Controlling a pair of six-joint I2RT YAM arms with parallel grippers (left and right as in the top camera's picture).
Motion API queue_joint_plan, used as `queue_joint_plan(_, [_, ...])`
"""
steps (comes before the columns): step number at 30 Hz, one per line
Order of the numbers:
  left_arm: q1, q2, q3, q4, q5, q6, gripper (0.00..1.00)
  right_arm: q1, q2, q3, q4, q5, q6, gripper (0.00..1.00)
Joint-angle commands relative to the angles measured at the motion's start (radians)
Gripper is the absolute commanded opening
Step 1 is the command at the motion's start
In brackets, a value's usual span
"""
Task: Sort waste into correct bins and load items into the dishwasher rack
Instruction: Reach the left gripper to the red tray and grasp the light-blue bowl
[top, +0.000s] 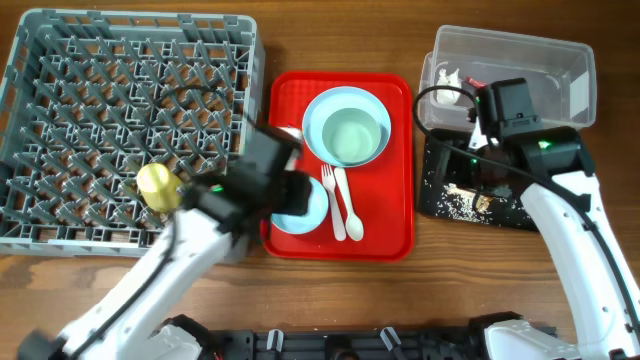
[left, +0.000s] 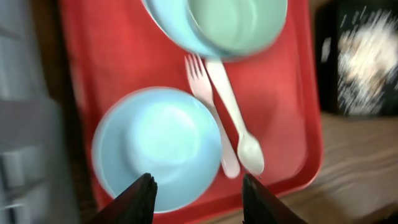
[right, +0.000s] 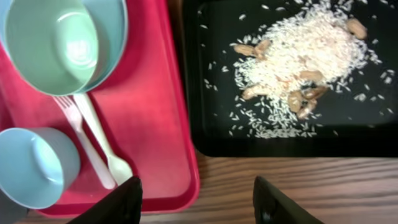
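Left gripper (left: 198, 182), jaws apart and empty, hovers over the small pale mint-blue bowl (left: 155, 146) on the red plastic serving tray (left: 112, 56); right gripper (right: 196, 185) gapes wide, empty too.

Rack (top: 60, 100) placed left, cup (top: 156, 183) set in it; serving tray (top: 390, 200) placed centre, bowls (top: 346, 135), fork (top: 330, 188), spoon (top: 350, 208) laid on it; shallow tray (top: 440, 195) placed right, food scraps (top: 466, 203) scattered in it; tub (top: 540, 60) set behind.

The serving tray (top: 385, 235) is bright red. The mint-green bowl (top: 352, 137) and the pale blue bowl (left: 158, 146) are plain, the fork (left: 198, 71) and spoon (left: 250, 152) white. The rack (top: 60, 241) is grey, a grid of pegs; the cup (top: 157, 184) is yellow. Whitish-beige scraps (right: 298, 50) speckle the black tray (right: 211, 134). The tub (top: 575, 70) is clear, the table (right: 298, 180) brown wood grain.
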Motion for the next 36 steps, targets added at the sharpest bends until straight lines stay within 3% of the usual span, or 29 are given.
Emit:
queue_joint_plan(1, [-0.079,0.13,0.016,0.005,-0.03,0.012,0.46,-0.005,-0.016,0.018,-0.005,0.022,0.004,0.58])
queue_joint_plan(8, [-0.153,0.338,0.016,0.042,-0.03,0.012,0.45,-0.005,-0.016,0.018,-0.005,0.022,0.005,0.59])
queue_joint_plan(14, [-0.172,0.404,0.016,0.071,-0.03,0.012,0.35,-0.005,-0.016,0.018,-0.006,0.021,0.005,0.59])
queue_joint_plan(19, [-0.172,0.404,0.016,0.081,-0.03,0.012,0.05,-0.005,-0.016,0.018,-0.008,0.021,0.005,0.59])
queue_joint_plan(30, [-0.171,0.333,0.08,0.049,-0.03,0.013,0.04,-0.005,-0.016,0.018,-0.023,0.022,0.004,0.59])
queue_joint_plan(36, [-0.154,0.19,0.222,-0.031,-0.076,0.105,0.04,-0.005,-0.016,0.018,-0.023,0.022,0.004,0.59])
